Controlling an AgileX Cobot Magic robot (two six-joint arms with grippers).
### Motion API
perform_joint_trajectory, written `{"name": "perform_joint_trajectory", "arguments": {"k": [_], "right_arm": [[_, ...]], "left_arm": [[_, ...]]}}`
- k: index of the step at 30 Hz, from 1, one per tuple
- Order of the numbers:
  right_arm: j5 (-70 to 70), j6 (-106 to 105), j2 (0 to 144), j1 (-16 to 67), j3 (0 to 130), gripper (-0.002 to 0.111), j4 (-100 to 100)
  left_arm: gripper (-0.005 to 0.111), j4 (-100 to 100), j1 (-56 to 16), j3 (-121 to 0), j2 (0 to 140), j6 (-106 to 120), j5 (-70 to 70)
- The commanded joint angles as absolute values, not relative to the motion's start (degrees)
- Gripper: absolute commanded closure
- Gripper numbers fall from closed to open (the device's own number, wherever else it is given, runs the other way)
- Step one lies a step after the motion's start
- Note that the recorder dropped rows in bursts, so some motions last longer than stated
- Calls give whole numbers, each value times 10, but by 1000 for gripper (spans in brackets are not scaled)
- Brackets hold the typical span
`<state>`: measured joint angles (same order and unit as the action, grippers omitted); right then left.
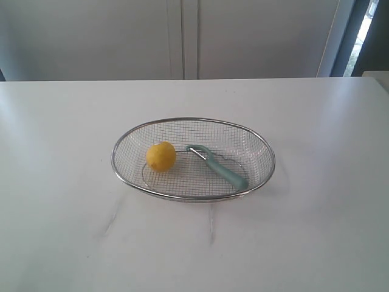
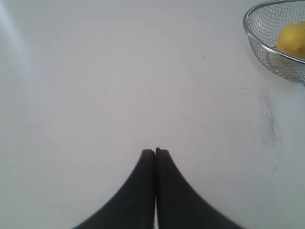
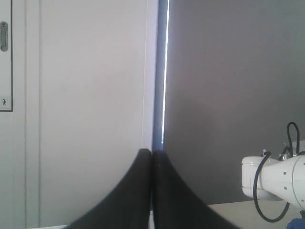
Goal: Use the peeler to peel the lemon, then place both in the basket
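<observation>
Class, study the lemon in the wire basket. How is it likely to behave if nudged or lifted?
The lemon looks roundish, so a nudge would probably roll it across the mesh floor of the basket. Its curved sides might slip from a narrow pinch. The sloping basket wall and the peeler beside it would likely stop it quickly.

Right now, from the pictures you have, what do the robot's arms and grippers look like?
Both the left gripper and the right gripper have two matte black fingers, narrow at the tip and flaring toward the base, with no markings visible. The right wrist view also shows a white, rounded arm segment with thin black cables looping beside it. The exterior view shows no arm.
</observation>
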<state>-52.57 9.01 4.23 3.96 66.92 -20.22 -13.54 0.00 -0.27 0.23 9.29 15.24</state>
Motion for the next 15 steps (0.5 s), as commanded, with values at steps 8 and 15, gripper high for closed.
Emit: {"name": "perform_joint_trajectory", "arguments": {"k": [8,15], "right_arm": [[-527,91,41,34,667,108,-206],[-531,91,41,34,665,108,-204]], "left_arm": [[107,-142,-1,0,0,91,149],[107,-142,-1,0,0,91,149]]}}
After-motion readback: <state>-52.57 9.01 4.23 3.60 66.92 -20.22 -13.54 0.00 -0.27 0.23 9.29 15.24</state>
